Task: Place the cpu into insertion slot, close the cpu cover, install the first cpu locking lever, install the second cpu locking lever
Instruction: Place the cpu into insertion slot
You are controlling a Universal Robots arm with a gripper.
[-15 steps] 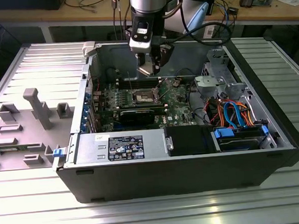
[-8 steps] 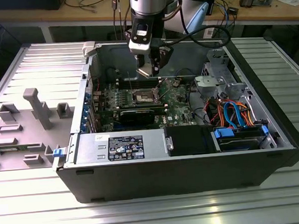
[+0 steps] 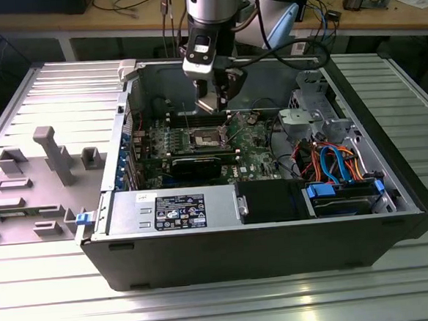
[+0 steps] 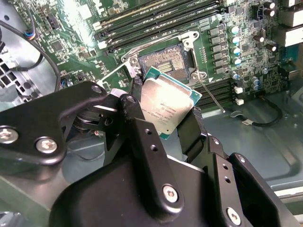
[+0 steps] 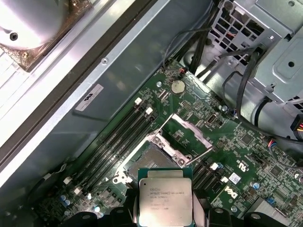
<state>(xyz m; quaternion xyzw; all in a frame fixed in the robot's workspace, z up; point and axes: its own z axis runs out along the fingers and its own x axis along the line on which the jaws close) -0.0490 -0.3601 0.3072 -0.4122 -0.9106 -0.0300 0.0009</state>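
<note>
The cpu (image 4: 165, 105) (image 5: 164, 201), a small square chip with a silver-grey metal top, is clamped between my gripper's (image 4: 164, 126) (image 5: 164, 216) black fingers (image 4: 142, 137). It hangs tilted just above the open insertion slot (image 4: 165, 59) (image 5: 150, 158) on the green motherboard. The cpu cover (image 5: 185, 135), a thin metal frame with a square window, stands swung open beside the slot. A thin wire locking lever (image 4: 211, 97) sticks out, released. In the exterior view my gripper (image 3: 213, 102) hovers over the slot (image 3: 205, 137) inside the open computer case.
Memory slots (image 4: 156, 21) run along both sides of the socket. A labelled power supply box (image 3: 177, 211) fills the case's front, with a drive cage (image 3: 310, 117) and orange and blue cables (image 3: 332, 163) on the exterior view's right. Grey fixtures (image 3: 52, 153) stand outside the case.
</note>
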